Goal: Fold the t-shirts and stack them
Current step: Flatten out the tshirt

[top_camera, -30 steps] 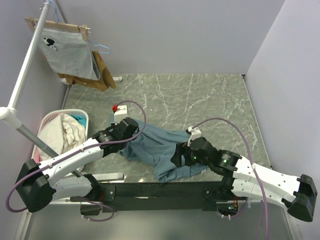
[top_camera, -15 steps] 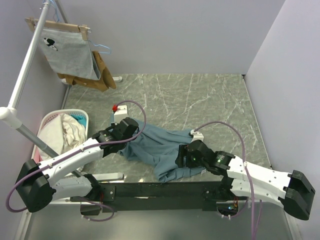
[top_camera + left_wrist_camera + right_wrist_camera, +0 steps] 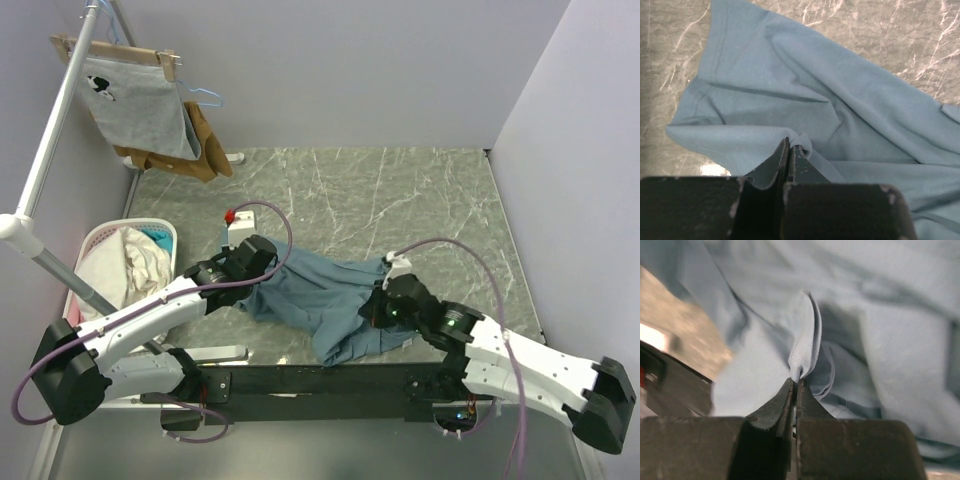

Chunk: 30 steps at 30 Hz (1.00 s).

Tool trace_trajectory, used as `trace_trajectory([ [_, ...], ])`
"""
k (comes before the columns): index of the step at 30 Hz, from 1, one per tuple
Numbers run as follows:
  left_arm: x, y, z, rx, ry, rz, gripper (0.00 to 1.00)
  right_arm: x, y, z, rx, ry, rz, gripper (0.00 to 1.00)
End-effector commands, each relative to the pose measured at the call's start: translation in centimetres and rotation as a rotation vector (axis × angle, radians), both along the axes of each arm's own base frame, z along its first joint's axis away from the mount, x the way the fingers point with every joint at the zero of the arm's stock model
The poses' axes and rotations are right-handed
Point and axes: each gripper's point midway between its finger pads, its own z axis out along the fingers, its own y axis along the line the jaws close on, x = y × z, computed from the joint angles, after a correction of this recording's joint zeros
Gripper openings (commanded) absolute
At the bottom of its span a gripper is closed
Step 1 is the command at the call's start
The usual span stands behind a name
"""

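Dusty teal-blue cotton t-shirt (image 3: 315, 292) lies rumpled, unfolded, on the grey-green marbled bench (image 3: 400, 195). It is front-centre, spread between the two arms. Its near edge reaches close to the black rail (image 3: 320, 382) along the front of the bench. The fabric is bunched, with creases running across it; sleeve seam and hem stitching show in the left wrist view.

Left claw (image 3: 788, 144): jaws pressed together at the shirt's left side, tips nipping a small fold of teal fabric. The cloth around the tips is drawn up toward them.

Right claw (image 3: 795, 381): jaws pressed together on the shirt's right side, pinching a thin ridge of fabric. The ridge stands up from the tips, with loose cloth slumped on either side. Whether the pinch is on a hem or on mid-body fabric cannot be told.

Both arms are stretched in from the near corners, wrists low over the shirt.

Off to the left stands a white plastic laundry basket (image 3: 88, 248), on the bench, holding cream cloth (image 3: 140, 262). At back left, a grey printed shirt on a wooden hanger (image 3: 140, 110) and a brown garment (image 3: 207, 150) hang well apart from the teal shirt.
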Motion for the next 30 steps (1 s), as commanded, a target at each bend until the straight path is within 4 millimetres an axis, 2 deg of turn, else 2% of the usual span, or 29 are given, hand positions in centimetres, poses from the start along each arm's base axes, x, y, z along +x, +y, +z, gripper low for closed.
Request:
trace_trajectory([
  [1,0.4,0.6,3.4,-0.023,-0.067,0.021,0.01,3.4,-2.9,9.2,0.048,-0.243,-0.186,0.00],
  [2,0.2,1.1,4.4,-0.021,-0.080,0.030,0.01,3.7,-3.8,10.7,0.052,-0.278,-0.224,0.00],
  [3,0.1,1.4,5.3,-0.024,-0.093,0.036,0.01,3.7,-5.1,13.5,0.084,-0.325,-0.266,0.00],
  [5,0.0,1.7,9.0,-0.080,-0.161,0.036,0.01,4.2,-7.4,16.7,0.092,-0.410,-0.355,0.00],
  [6,-0.2,2.0,10.2,-0.082,-0.180,0.026,0.01,4.0,-8.3,19.5,0.143,-0.460,-0.375,0.00],
  [8,-0.6,2.5,14.5,-0.153,-0.265,0.014,0.01,4.0,-9.6,21.8,0.145,-0.520,-0.403,0.00],
  [9,-0.9,2.6,15.9,-0.164,-0.291,-0.009,0.01,3.9,-10.2,23.9,0.165,-0.552,-0.419,0.00],
  [11,-1.8,3.2,20.2,-0.235,-0.375,-0.031,0.01,4.0,-12.0,25.2,0.111,-0.583,-0.472,0.00],
  [12,-2.1,3.5,21.6,-0.245,-0.404,-0.046,0.01,4.0,-12.6,27.3,0.121,-0.608,-0.490,0.00],
  [13,-2.7,3.7,24.0,-0.288,-0.445,-0.066,0.01,3.8,-13.3,28.1,0.105,-0.615,-0.503,0.00],
  [14,-3.4,4.1,25.6,-0.316,-0.478,-0.077,0.01,3.4,-14.0,30.4,0.125,-0.651,-0.507,0.00],
  [15,-4.1,4.5,27.9,-0.348,-0.517,-0.098,0.01,3.3,-14.4,31.6,0.131,-0.671,-0.512,0.00],
  [16,-4.7,4.9,29.0,-0.363,-0.536,-0.108,0.01,3.0,-14.8,32.7,0.141,-0.688,-0.514,0.00],
  [17,-5.3,5.4,30.1,-0.383,-0.560,-0.118,0.01,2.4,-15.8,35.1,0.168,-0.730,-0.516,0.00],
  [21,-7.9,6.6,35.1,-0.462,-0.650,-0.181,0.01,1.2,-17.5,39.5,0.187,-0.800,-0.508,0.00],
  [23,-9.0,6.0,36.4,-0.496,-0.663,-0.257,0.01,0.5,-18.3,41.8,0.211,-0.843,-0.497,0.00],
  [25,-10.2,5.8,38.4,-0.543,-0.701,-0.313,0.01,-0.2,-17.9,43.6,0.256,-0.880,-0.449,0.00],
  [26,-10.8,4.8,39.3,-0.575,-0.710,-0.381,0.01,-0.5,-18.1,45.0,0.270,-0.912,-0.435,0.00],
  [27,-11.6,4.5,40.5,-0.597,-0.731,-0.422,0.02,-0.7,-18.0,46.0,0.290,-0.933,-0.428,0.00],
  [29,-12.0,3.2,41.5,-0.624,-0.726,-0.491,0.01,-0.9,-18.1,48.0,0.295,-0.969,-0.416,0.00],
  [30,-12.5,3.2,42.7,-0.639,-0.746,-0.509,0.02,-0.8,-18.2,48.5,0.286,-0.980,-0.423,0.00],
])
